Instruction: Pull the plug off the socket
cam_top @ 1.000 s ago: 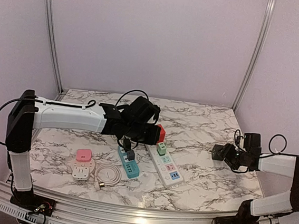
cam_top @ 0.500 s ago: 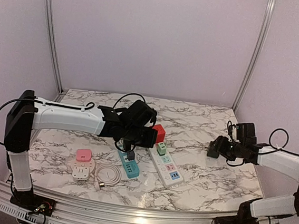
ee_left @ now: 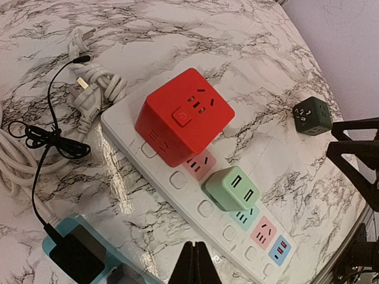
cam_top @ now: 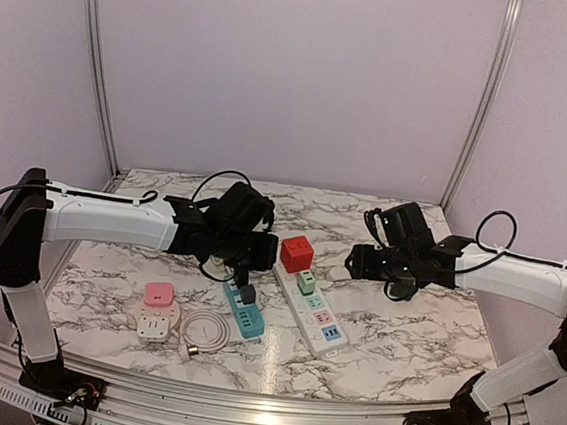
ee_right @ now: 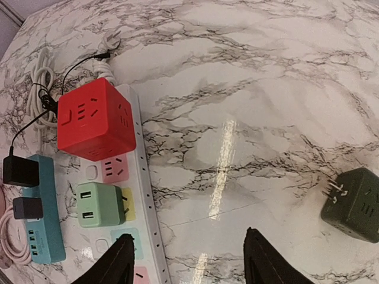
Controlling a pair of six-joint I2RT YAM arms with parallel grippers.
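Observation:
A white power strip (cam_top: 299,310) lies mid-table, with a red cube plug (cam_top: 297,254) and a light green cube plug (cam_top: 306,282) seated in its sockets. The left wrist view shows the red cube (ee_left: 183,115) and the green one (ee_left: 233,188) on the strip (ee_left: 127,127). My left gripper (ee_left: 197,245) is shut and empty, hovering just left of the strip. My right gripper (ee_right: 188,236) is open and empty over bare marble, right of the strip (ee_right: 142,177). The red cube (ee_right: 95,118) and green cube (ee_right: 98,204) lie to its left.
A dark green cube adapter (ee_right: 355,204) lies loose on the marble to the right, prongs showing. A teal strip (cam_top: 243,317) carries black chargers (cam_top: 246,294). A pink-and-white adapter (cam_top: 157,311) and coiled cable (cam_top: 207,331) sit front left. White and black cords (ee_left: 89,94) bunch behind the strip.
My right arm has swung left from the table's right side toward the white strip. My left arm has drawn back leftward, uncovering the red cube.

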